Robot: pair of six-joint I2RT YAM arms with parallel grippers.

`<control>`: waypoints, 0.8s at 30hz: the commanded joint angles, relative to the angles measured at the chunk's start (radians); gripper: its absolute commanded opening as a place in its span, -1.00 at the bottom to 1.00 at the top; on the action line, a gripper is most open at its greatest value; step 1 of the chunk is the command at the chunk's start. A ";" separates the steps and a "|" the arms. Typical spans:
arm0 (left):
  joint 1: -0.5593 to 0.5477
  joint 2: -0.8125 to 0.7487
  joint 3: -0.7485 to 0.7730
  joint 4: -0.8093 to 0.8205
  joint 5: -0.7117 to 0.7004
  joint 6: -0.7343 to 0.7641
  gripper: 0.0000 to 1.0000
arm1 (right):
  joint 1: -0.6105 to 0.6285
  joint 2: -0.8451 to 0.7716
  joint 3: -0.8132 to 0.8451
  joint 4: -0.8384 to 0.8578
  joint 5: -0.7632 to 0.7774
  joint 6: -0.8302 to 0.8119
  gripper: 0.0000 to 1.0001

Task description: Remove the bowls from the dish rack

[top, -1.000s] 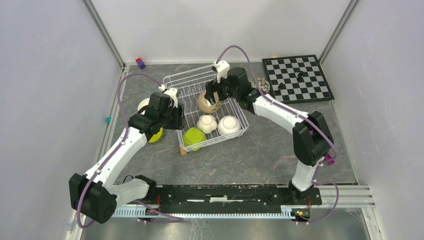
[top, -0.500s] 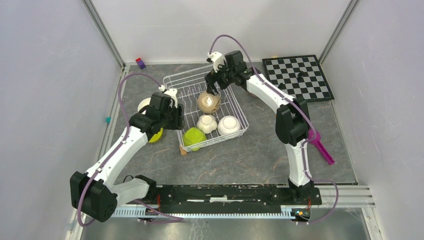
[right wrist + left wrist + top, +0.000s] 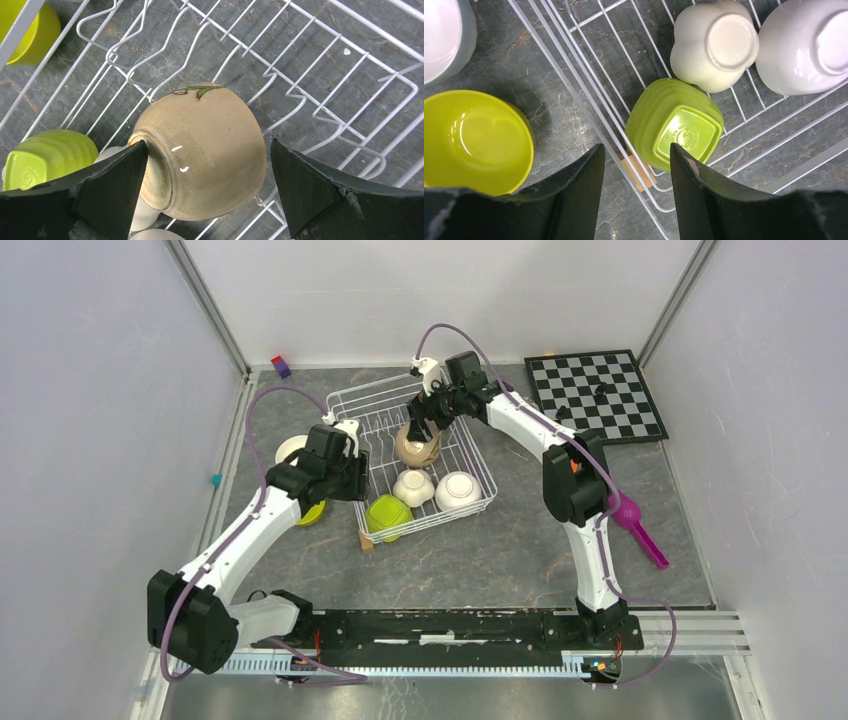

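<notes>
The white wire dish rack (image 3: pixel 372 387) holds a tan bowl (image 3: pixel 416 445) on its side, a cream bowl (image 3: pixel 413 486), a white bowl (image 3: pixel 458 490) and an upside-down lime green bowl (image 3: pixel 388 515). My right gripper (image 3: pixel 425 423) is open, its jaws astride the tan bowl (image 3: pixel 210 125); the left finger (image 3: pixel 125 180) is at the bowl's foot and the right finger stands clear. My left gripper (image 3: pixel 636 150) is open and empty above the rack's near-left edge, beside the upside-down green bowl (image 3: pixel 676 127). A second lime green bowl (image 3: pixel 474 140) and a white bowl (image 3: pixel 290 448) stand on the table to the left.
A chessboard (image 3: pixel 595 395) lies at the back right. A magenta scoop (image 3: pixel 635 525) lies right of the right arm. A small wooden block (image 3: pixel 639 172) sits under the rack's near-left corner. A purple and red block (image 3: pixel 282 365) lies at the back wall.
My right arm has folded its elbow to the left, and its gripper lifted toward the back and then came down over the tan bowl. The left arm has barely moved.
</notes>
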 commanded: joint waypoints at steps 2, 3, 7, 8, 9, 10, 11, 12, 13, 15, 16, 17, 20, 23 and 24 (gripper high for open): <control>-0.003 0.019 -0.011 0.011 -0.023 0.042 0.18 | 0.000 0.048 0.011 -0.019 0.019 0.025 0.96; -0.003 0.024 -0.011 0.011 -0.026 0.040 0.20 | 0.001 0.045 0.001 -0.024 0.033 0.031 0.96; -0.002 0.046 -0.010 0.002 -0.037 0.028 0.38 | 0.000 0.029 -0.049 -0.050 0.027 0.068 0.96; -0.003 0.053 -0.009 0.001 -0.038 0.024 0.43 | 0.001 0.020 -0.074 -0.048 0.002 0.076 0.96; -0.003 0.055 -0.010 0.001 -0.037 0.022 0.47 | 0.000 0.008 -0.093 -0.042 -0.019 0.084 0.96; -0.003 0.057 -0.010 0.001 -0.034 0.022 0.48 | 0.002 -0.008 -0.120 -0.035 -0.040 0.093 0.96; -0.003 0.058 -0.010 0.000 -0.034 0.022 0.48 | 0.003 -0.027 -0.142 -0.024 -0.058 0.103 0.96; -0.003 0.056 -0.010 0.000 -0.035 0.020 0.48 | 0.003 -0.048 -0.167 -0.009 -0.074 0.112 0.96; -0.003 0.053 -0.010 0.001 -0.035 0.020 0.48 | 0.004 -0.065 -0.189 0.000 -0.091 0.117 0.96; -0.002 0.050 -0.011 0.003 -0.031 0.019 0.48 | 0.006 -0.105 -0.223 0.028 -0.117 0.144 0.96; -0.003 0.050 -0.011 0.004 -0.029 0.019 0.48 | 0.007 -0.124 -0.234 0.044 -0.129 0.157 0.96; -0.003 0.047 -0.011 0.005 -0.026 0.019 0.48 | 0.007 -0.141 -0.243 0.056 -0.142 0.167 0.96; -0.003 0.039 -0.011 0.007 -0.027 0.019 0.47 | 0.006 -0.190 -0.256 0.083 -0.161 0.188 0.89; -0.003 0.024 -0.016 0.014 -0.033 0.019 0.46 | 0.006 -0.230 -0.269 0.102 -0.161 0.202 0.74; -0.003 0.019 -0.019 0.018 -0.033 0.019 0.46 | 0.008 -0.239 -0.272 0.104 -0.161 0.203 0.69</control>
